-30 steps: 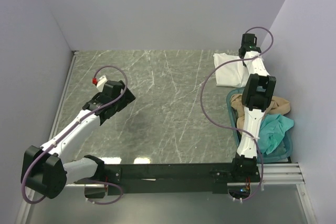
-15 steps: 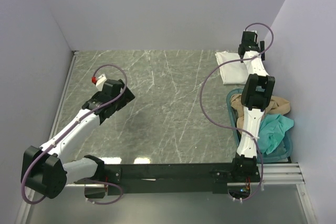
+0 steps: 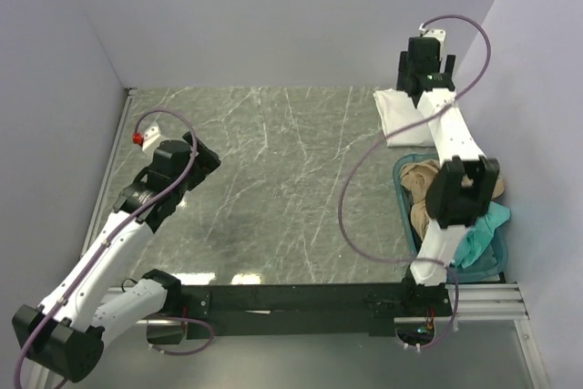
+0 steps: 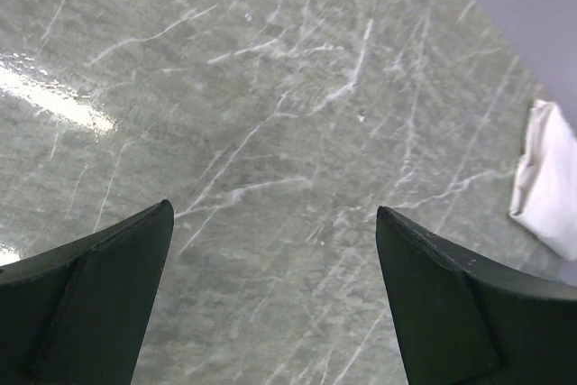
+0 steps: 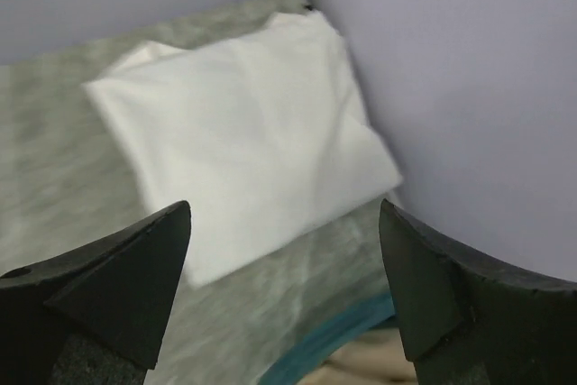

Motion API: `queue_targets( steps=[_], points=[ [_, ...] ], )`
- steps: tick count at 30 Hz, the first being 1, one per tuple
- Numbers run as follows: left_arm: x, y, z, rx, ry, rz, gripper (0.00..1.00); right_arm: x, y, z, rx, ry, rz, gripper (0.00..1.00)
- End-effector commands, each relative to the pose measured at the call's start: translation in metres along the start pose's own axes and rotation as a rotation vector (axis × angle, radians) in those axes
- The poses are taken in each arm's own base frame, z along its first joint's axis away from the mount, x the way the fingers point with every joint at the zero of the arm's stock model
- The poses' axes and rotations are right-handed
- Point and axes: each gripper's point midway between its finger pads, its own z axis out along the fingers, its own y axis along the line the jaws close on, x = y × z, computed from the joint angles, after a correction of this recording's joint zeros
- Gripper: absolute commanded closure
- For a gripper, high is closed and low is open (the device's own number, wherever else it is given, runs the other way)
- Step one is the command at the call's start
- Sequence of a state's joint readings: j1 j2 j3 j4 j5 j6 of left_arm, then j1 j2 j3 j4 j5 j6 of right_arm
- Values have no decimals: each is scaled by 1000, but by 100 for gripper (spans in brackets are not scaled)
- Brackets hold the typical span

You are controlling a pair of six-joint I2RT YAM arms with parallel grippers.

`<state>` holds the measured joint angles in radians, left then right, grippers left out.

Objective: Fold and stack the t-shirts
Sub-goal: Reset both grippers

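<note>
The folded white t-shirt (image 5: pixel 243 132) lies flat just ahead of my right gripper (image 5: pixel 284 211), whose fingers stand wide apart, gripping nothing. Nearer me a basket (image 5: pixel 315 349) rim is cut off; my arm half hides its tan t-shirt (image 3: pixel 419 176) and teal t-shirt (image 3: pixel 474 245). My left gripper (image 4: pixel 272 212) gapes empty over the table (image 4: pixel 270 87).

right gripper (image 5: pixel 284 288) released white t-shirt (image 5: pixel 243 151), lifted

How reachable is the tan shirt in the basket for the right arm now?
Likely yes: the right gripper hangs open and empty over the white shirt, and the tan shirt lies in the basket beside it, partly hidden by the arm.
</note>
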<state>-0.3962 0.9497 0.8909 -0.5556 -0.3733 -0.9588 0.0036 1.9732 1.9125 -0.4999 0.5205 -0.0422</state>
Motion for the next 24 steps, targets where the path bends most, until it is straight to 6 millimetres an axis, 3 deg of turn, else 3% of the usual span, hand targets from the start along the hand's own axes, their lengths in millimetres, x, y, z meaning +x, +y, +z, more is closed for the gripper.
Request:
queue_targets(
  steps=[1,2,3,4,5,6,7,8,9,10,12,13,15,16,18,24],
  points=[
    [-14,-2,-19,29,-38,-25,1,-10,17,-73,-125,-67,199,9],
    [-14,-2,-23,39,-36,-27,1,23,25,-75,-136,-24,198,9],
    [-12,1,-24,34,-30,-24,1,17,32,-109,-213,-73,231,9],
    [-10,4,-25,27,-25,-21,1,25,37,-122,-246,-75,266,9],
    [-10,5,-26,26,-23,-17,1,60,44,-125,-264,-34,253,8],
    [-5,9,-27,15,-3,-10,0,61,50,-154,-344,-66,271,8],
    [-3,10,-28,15,7,-9,1,72,52,-164,-372,-59,287,8],
    [-1,11,-28,14,12,-4,1,106,56,-167,-389,-13,269,8],
    [3,14,-28,10,22,-3,0,109,50,-183,-419,-34,305,8],
    [9,19,-27,-1,34,-1,1,141,56,-188,-450,24,313,8],
    [13,23,-29,2,38,-7,1,152,45,-207,-486,-8,378,8],
    [18,28,-27,-6,50,-6,1,182,51,-210,-528,43,383,8],
    [20,32,-30,2,48,-15,0,179,50,-232,-639,-36,437,7],
    [24,35,-30,-1,56,-14,1,199,53,-233,-671,-24,411,7],
    [27,38,-33,5,62,-14,1,193,53,-251,-767,-92,431,7],
    [29,45,-39,-7,66,-20,1,206,35,-258,-733,-97,484,7]
  ],
)
